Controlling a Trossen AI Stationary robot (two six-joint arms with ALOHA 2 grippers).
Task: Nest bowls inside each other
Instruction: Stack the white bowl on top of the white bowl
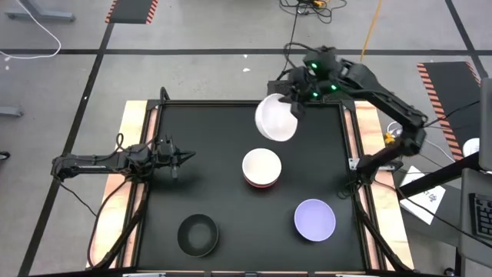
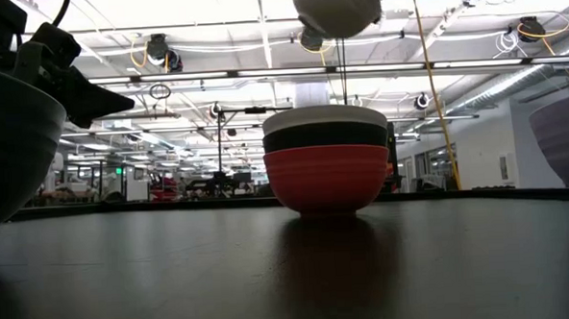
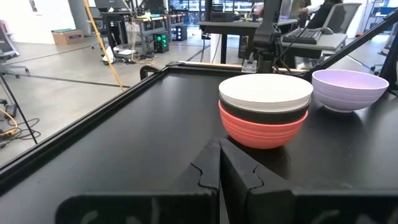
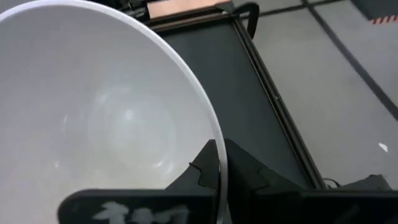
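Note:
A white bowl (image 1: 275,119) hangs in my right gripper (image 1: 297,106) above the table's far side; in the low view this white bowl (image 2: 336,8) is high over the stack. A stack (image 1: 261,168) of a red, a black and a white bowl rests on the red bowl's base at the table's middle. A lavender bowl (image 1: 314,219) and a black bowl (image 1: 197,235) stand alone near the near edge. My left gripper (image 1: 184,156) is shut, touching nothing, left of the stack (image 3: 264,112). My right gripper (image 4: 219,152) pinches the white bowl's rim (image 4: 214,140), one finger inside the bowl and one outside. The fingers come from the table's far right side. The bowl is lifted clear of the table and tilted, with its opening showing in the high view.
The black mat is framed by a raised black edge (image 1: 350,165) with wooden boards on both sides. Bare mat lies between the stack and the lone black bowl (image 2: 14,142). The lavender bowl (image 3: 348,87) stands near the stack, on its right and nearer side.

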